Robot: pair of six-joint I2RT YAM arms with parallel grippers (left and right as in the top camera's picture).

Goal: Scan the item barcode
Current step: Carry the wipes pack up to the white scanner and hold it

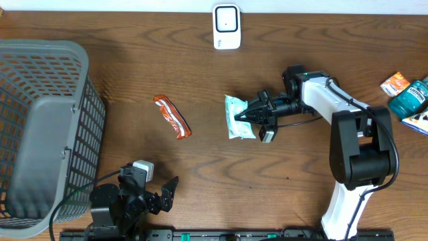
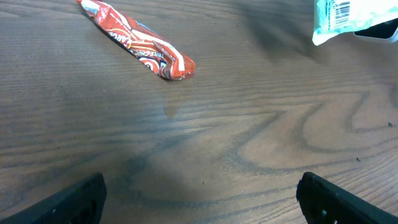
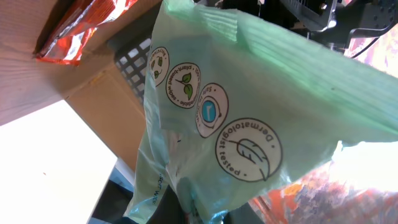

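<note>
Right arm (image 1: 348, 127): jaws clenched on the right edge of the pale green packet (image 1: 239, 119). Packet was mid-counter, below and a little right of the scanner (image 1: 227, 27), well apart from it. Shadow on the wood under it in the left wrist view suggests it was off the counter (image 1: 200, 174), not certain.

Left arm (image 1: 124, 201): jaws released, spread wide, holding nothing, parked at the near edge.

Barcode (image 2: 341, 9) showed in the left wrist view, on the packet face turned toward that camera. Right wrist view showed only the round printed badges on the packet (image 3: 249, 112), no barcode on that face.

My read: step in hand was presenting the code to the scanner. To do it well:
- carry the packet up the counter to just in front of the scanner
- roll the wrist so the barcode face points at the scanner window
- the packet looked soft, so move slowly and let it hang flat; a creased code probably won't read
- hold steady at the window

Orange snack bar (image 1: 172, 117) and basket (image 1: 93, 114) sat to the left, outside the likely path.
</note>
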